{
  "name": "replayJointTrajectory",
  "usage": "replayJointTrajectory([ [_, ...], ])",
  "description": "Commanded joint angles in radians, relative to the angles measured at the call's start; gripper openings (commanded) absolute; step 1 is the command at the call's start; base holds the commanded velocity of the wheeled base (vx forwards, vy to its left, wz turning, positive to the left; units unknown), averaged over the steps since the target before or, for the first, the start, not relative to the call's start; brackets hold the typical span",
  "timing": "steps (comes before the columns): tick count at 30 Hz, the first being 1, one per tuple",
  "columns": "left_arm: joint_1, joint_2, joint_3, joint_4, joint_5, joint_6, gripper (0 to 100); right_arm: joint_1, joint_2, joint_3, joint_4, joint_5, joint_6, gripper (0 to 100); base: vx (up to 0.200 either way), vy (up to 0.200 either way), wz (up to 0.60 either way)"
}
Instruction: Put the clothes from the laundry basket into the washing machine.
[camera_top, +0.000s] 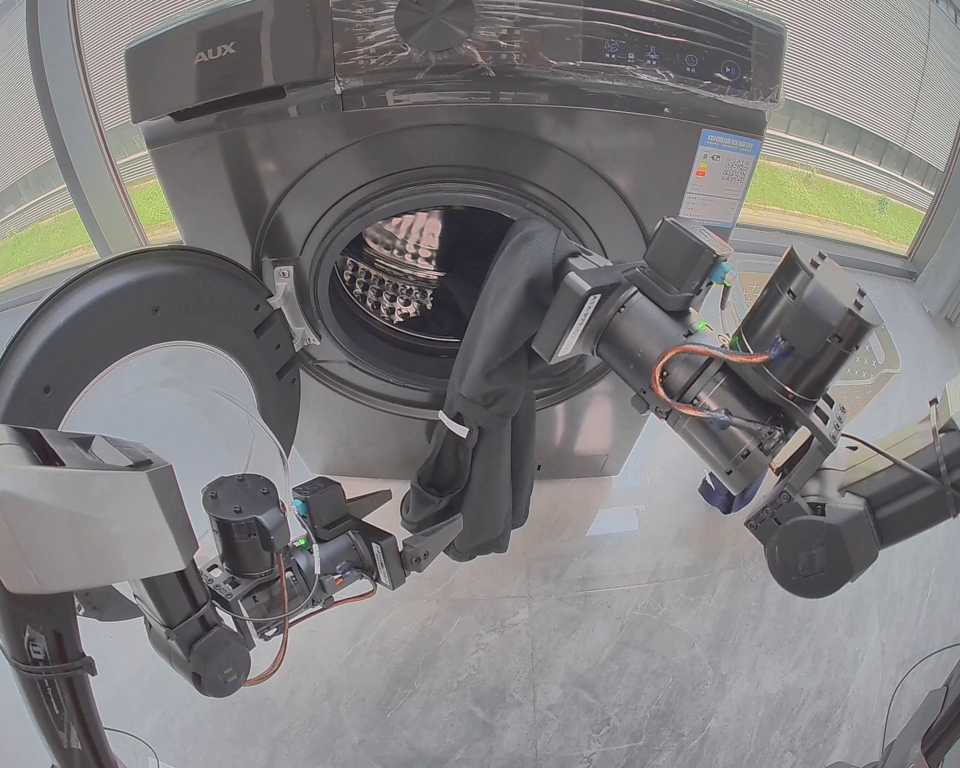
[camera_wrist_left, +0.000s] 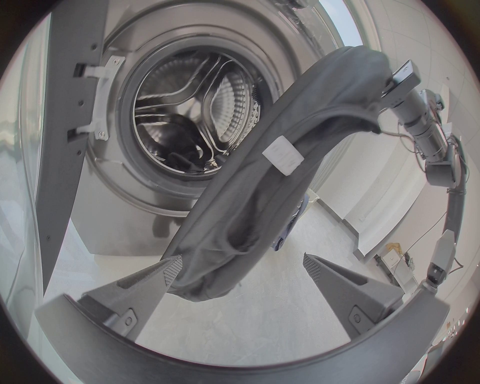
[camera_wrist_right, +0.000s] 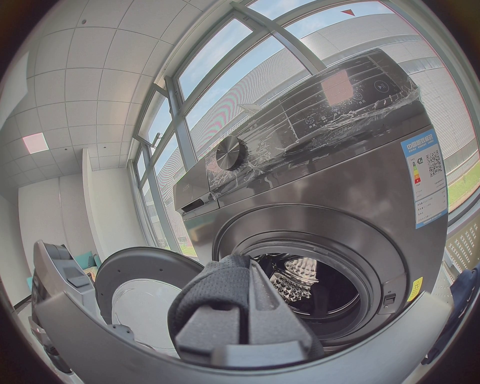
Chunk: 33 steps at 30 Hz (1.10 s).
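Observation:
A black garment (camera_top: 490, 400) with a white tag hangs in front of the washing machine's (camera_top: 240, 170) open drum mouth down toward the floor. My right gripper (camera_wrist_right: 247, 295) is shut on its upper end, just in front of the opening. My left gripper (camera_top: 435, 535) is low, at the garment's hanging bottom. It stands open, and the cloth's lower end (camera_wrist_left: 210, 270) lies between the fingers, against one fingertip (camera_wrist_left: 167, 267). Dark clothing (camera_wrist_left: 185, 150) lies inside the drum.
The round door (camera_top: 150, 330) is swung open to the left, just above my left arm. A blue garment hangs over the edge of the laundry basket to the right of the machine, partly hidden by my right arm. Bare grey floor (camera_top: 600, 640) lies in front.

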<state>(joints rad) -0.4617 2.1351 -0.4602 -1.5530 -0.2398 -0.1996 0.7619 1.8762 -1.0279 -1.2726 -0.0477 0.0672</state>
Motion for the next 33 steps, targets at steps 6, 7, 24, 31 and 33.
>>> replayJointTrajectory([
  [6, 0.032, 0.128, -0.063, -0.001, -0.003, 0.005, 100, 0.016, -0.006, 0.003, -0.002, 0.000, 0.000, 0, 0.000, 0.000, 0.00],
  [7, 0.031, 0.138, -0.075, -0.001, -0.003, 0.005, 100, 0.017, -0.005, 0.003, -0.002, 0.000, 0.000, 0, 0.000, 0.000, 0.00],
  [24, 0.023, 0.270, -0.224, -0.001, -0.012, 0.002, 100, 0.023, -0.003, 0.005, -0.002, 0.000, 0.000, 0, 0.000, 0.000, 0.00],
  [31, 0.029, 0.302, -0.282, 0.001, -0.012, 0.000, 100, 0.030, -0.002, 0.005, -0.002, 0.000, 0.000, 0, 0.000, 0.000, 0.00],
  [33, 0.031, 0.319, -0.305, 0.001, -0.010, 0.000, 100, 0.031, -0.002, 0.005, -0.002, 0.000, 0.000, 0, 0.000, 0.000, 0.00],
])
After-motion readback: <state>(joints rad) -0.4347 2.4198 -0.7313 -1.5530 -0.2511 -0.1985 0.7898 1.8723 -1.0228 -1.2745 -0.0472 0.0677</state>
